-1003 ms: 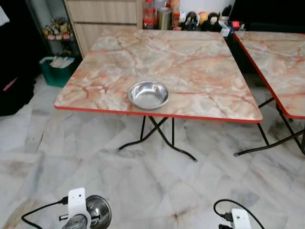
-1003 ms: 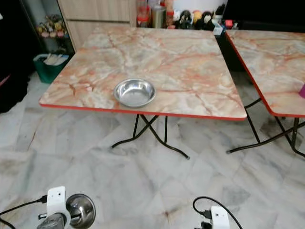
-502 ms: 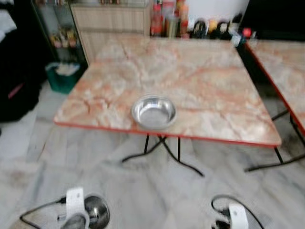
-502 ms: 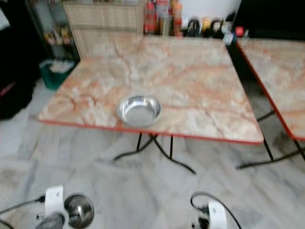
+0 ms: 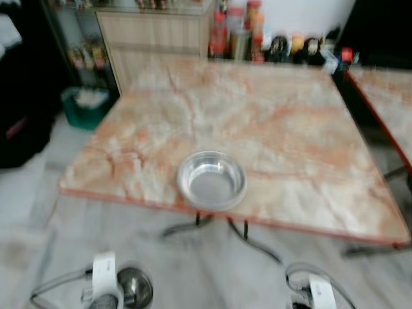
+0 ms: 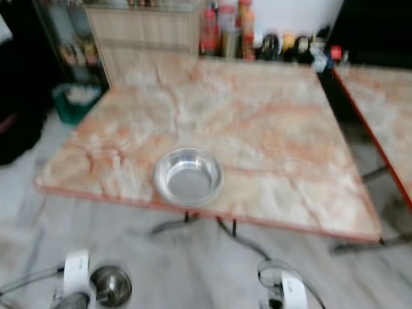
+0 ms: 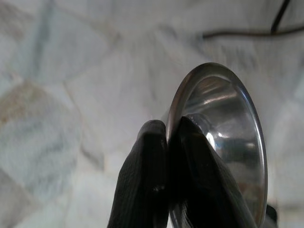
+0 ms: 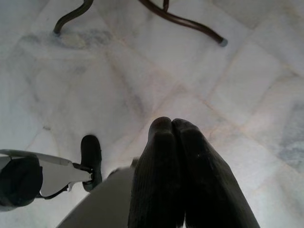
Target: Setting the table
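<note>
A steel bowl (image 5: pixel 211 181) sits near the front edge of the marble-patterned table (image 5: pixel 257 122). Low at the left, my left gripper (image 7: pixel 167 137) is shut on the rim of a second steel bowl (image 7: pixel 223 137), held above the floor; that bowl (image 5: pixel 134 287) shows beside the left wrist (image 5: pixel 104 283). My right gripper (image 8: pixel 172 124) hangs over the floor tiles with its fingers pressed together and nothing between them. The right wrist (image 5: pixel 318 293) is low at the right.
A second marble table (image 5: pixel 386 103) stands to the right. Bottles and jars (image 5: pixel 257 38) line the far edge by a wooden cabinet (image 5: pixel 154 35). A green bin (image 5: pixel 87 106) and a glass shelf stand at the left. The table's black legs (image 8: pixel 180 19) cross underneath.
The whole picture has shifted: the table and its bowl now appear closer and lower, so the camera has moved forward. Both grippers keep their hold and pose.
</note>
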Controlling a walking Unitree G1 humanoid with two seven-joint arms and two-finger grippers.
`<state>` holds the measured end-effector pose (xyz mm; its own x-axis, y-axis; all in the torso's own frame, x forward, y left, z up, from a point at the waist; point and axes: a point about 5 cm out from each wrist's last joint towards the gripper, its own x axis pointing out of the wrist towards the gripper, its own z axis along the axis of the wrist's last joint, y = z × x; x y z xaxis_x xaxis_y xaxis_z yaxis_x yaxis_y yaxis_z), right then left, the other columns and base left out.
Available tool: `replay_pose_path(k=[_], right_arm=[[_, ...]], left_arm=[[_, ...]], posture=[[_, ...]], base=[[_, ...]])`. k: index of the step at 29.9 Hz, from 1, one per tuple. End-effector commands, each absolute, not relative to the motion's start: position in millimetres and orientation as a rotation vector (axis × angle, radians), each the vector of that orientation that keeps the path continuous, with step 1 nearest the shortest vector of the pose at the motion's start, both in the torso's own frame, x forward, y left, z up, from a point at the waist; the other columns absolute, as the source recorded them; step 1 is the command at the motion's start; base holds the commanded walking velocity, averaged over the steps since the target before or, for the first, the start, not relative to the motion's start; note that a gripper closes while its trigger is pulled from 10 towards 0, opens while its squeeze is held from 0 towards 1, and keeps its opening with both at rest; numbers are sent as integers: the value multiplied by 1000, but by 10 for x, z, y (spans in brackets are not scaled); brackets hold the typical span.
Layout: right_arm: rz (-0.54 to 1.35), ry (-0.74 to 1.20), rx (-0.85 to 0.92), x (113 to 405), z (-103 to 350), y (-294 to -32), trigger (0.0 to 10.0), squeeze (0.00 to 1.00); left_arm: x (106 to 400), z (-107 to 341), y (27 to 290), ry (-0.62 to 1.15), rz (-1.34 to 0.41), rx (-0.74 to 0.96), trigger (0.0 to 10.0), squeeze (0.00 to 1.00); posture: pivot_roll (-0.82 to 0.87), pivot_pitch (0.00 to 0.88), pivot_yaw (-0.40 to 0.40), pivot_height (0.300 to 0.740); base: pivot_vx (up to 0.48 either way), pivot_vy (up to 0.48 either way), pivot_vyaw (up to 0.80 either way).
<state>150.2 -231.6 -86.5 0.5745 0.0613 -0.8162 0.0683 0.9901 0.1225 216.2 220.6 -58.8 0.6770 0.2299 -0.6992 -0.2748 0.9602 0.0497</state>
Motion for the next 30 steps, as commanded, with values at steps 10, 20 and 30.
replay_pose_path(k=[10, 20, 30], right_arm=[[-24, 986, 137, 1405, -885, -2388, 10000, 0], [-24, 986, 136, 1414, -881, -2391, 10000, 0], [-25, 983, 136, 1423, -876, -2399, 10000, 0]], left_arm=[[2181, -257, 2933, 606, 699, 123, 10000, 0], [2499, 527, 3501, 308, 988, 480, 10000, 0], [3123, 2057, 3308, -379, 1013, 765, 10000, 0]], posture=[[39, 2, 1, 740], [42, 13, -6, 740], [41, 15, -9, 740]], base=[[0, 0, 0], [0, 0, 0], [0, 0, 0]])
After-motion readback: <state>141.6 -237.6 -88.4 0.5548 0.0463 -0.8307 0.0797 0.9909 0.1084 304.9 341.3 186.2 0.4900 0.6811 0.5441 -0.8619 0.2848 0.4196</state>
